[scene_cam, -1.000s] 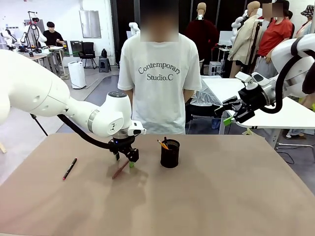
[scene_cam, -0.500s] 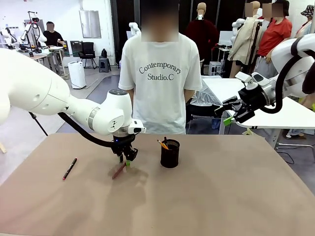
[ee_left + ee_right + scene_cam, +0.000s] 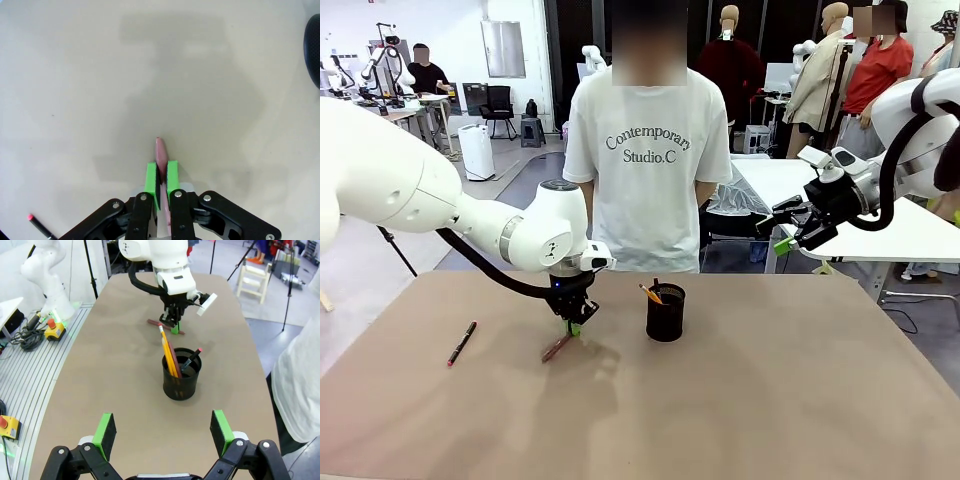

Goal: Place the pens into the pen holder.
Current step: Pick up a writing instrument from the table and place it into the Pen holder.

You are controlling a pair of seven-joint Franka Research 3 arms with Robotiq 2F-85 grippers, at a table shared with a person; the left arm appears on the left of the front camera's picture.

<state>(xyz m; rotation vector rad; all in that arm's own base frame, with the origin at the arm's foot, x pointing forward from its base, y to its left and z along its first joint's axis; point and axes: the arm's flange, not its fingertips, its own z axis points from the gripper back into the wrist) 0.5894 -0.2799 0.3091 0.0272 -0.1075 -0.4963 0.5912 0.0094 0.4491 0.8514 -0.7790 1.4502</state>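
Down at the table just left of the pen holder (image 3: 666, 312), my left gripper (image 3: 570, 326) is shut on a reddish-pink pen (image 3: 558, 347). In the left wrist view its green pads (image 3: 151, 177) clamp that pen (image 3: 160, 150), whose tip pokes out ahead of my left gripper (image 3: 161, 176). A black pen with red ends (image 3: 461, 343) lies on the table farther left. The black mesh pen holder (image 3: 181, 377) holds an orange-yellow pencil (image 3: 167, 352) and a dark pen (image 3: 190, 360). My right gripper (image 3: 782, 232) hangs open in the air at the right, nothing between its fingers (image 3: 105, 432).
A person in a white T-shirt (image 3: 645, 150) stands at the far edge, right behind the holder. The brown table (image 3: 770, 400) has free room right of the holder and toward the near edge.
My left gripper's fingers have closed from apart onto the reddish-pink pen. The right arm and the other pens have not moved.
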